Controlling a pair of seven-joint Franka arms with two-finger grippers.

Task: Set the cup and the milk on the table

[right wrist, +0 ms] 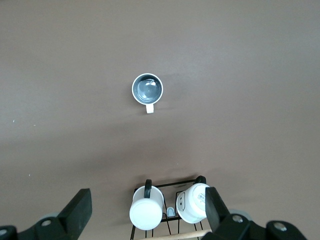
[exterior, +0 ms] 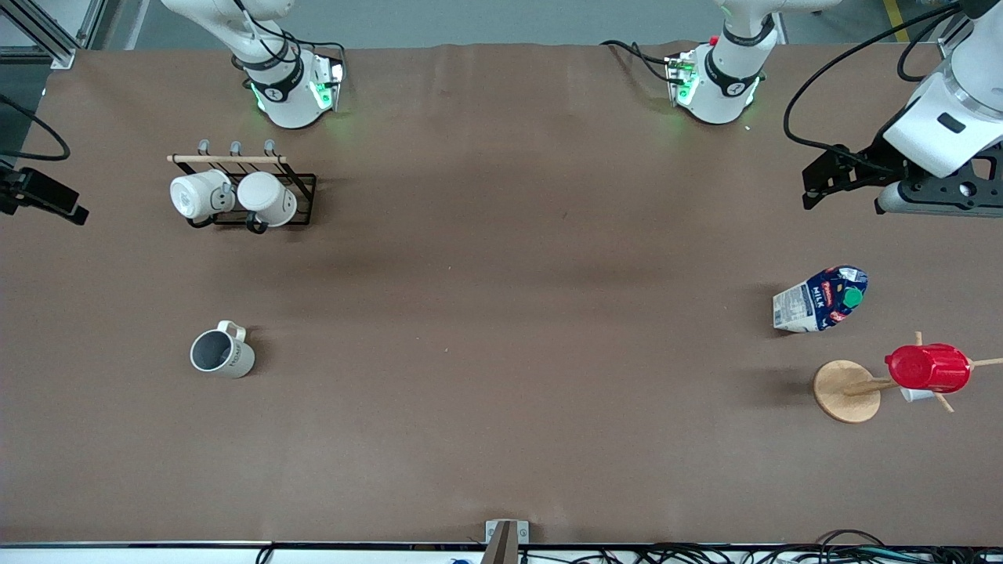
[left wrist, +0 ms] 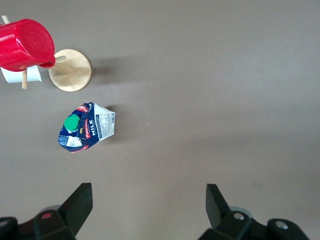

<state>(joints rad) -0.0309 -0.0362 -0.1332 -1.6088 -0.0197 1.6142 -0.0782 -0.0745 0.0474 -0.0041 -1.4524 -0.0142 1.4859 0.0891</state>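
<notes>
Both task items already rest on the table [exterior: 501, 352], but the placing step appears not yet begun and what remains, by my reading, is for the 2 arms to carry it out.

Left tool [left wrist: 149, 202]: open, its 2 fingers [left wrist: 80, 200] spread wide with nothing between them, raised over bare table at the left arm's end. The milk carton [left wrist: 86, 127] stands below and ahead of this tool, well apart from its fingers, green cap up and "MILK" legible on its blue face. Just beside the carton stands a wooden cup tree with a round base [left wrist: 71, 70], carrying a smooth red mug on 1 peg.

Right tool [right wrist: 149, 207]: also open and empty, fingers [right wrist: 80, 205] parted, raised above the black wire mug rack [right wrist: 167, 210] at the right arm's end. 2 white mugs [right wrist: 146, 209] lie in that rack directly under the tool. The cup [right wrist: 147, 89], beige-white with a dark grey inside, sits upright on the table ahead of the tool and well apart from the rack, its handle turned toward the rack.

Next move, as a judgement: a grasp is still to come. The carton's closeness to the cup tree would call for a careful descent by the left tool.
</notes>
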